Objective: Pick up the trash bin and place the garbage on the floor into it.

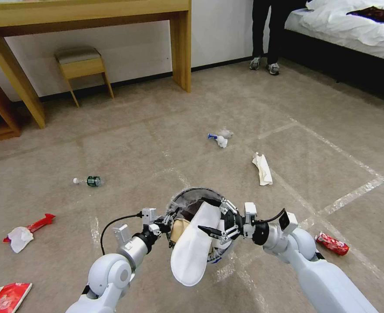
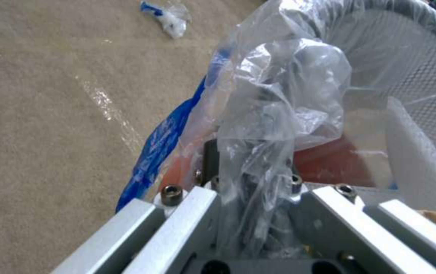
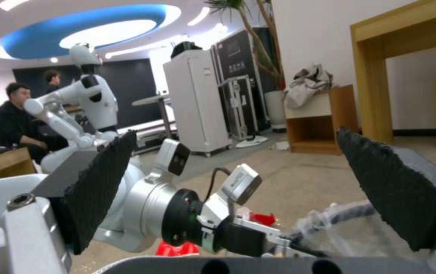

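The left gripper [image 1: 169, 221] pinches the trash bin [image 1: 187, 200] at its rim, fingers pressed on the plastic liner, holding it above the floor [image 1: 157, 143]. A white slipper [image 1: 195, 248] sticks out of the bin. Over the bin, the right gripper [image 1: 215, 226] has its fingers [image 3: 101, 190] spread.

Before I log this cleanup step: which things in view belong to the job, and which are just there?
Job:
- trash bin, held by left gripper
- white slipper sticking out of it
- right gripper, open over the bin
- floor litter: small bottle, tissue, red can

Just there:
- stool
- desk
- bed
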You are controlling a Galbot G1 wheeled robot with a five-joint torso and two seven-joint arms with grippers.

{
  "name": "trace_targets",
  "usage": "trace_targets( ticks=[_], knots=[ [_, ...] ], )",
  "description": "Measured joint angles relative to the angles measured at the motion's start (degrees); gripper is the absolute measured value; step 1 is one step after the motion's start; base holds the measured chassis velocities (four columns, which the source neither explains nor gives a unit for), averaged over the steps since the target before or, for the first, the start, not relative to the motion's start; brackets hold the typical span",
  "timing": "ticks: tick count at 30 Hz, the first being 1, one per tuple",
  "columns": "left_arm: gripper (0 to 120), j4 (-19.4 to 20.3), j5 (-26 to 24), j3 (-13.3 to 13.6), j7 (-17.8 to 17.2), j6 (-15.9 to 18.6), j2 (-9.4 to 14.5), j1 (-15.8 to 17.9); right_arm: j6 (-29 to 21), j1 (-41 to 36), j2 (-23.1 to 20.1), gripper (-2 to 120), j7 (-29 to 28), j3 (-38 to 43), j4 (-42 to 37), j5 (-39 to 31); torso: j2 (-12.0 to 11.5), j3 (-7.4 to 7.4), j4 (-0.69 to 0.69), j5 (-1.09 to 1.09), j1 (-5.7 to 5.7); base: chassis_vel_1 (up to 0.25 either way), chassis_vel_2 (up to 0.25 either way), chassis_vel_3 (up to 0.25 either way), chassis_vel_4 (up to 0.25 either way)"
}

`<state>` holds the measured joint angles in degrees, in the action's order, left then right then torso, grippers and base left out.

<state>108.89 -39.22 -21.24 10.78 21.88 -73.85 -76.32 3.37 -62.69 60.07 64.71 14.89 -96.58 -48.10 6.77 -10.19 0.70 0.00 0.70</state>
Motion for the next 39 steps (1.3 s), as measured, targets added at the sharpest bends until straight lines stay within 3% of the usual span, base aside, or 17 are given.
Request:
trace_targets(
  ticks=[16,39],
  knots=[
    [1,-0.6,0.0,-0.7,0.0,-0.2,-0.3,0.0,0.1,-4.3,-2.3,100,-0.4,8.2,0.1,-0.1,0.0,0.00,0.00,0.00,0.00,0.000,0.000,0.000,0.000],
    [1,-1.8,0.8,-0.2,0.3,-0.5,0.0,0.7,2.3,-13.7,-0.2,100,0.3,23.3,3.6,4.4,0.0,0.00,0.00,0.00,0.00,0.000,0.000,0.000,0.000]
  ],
)
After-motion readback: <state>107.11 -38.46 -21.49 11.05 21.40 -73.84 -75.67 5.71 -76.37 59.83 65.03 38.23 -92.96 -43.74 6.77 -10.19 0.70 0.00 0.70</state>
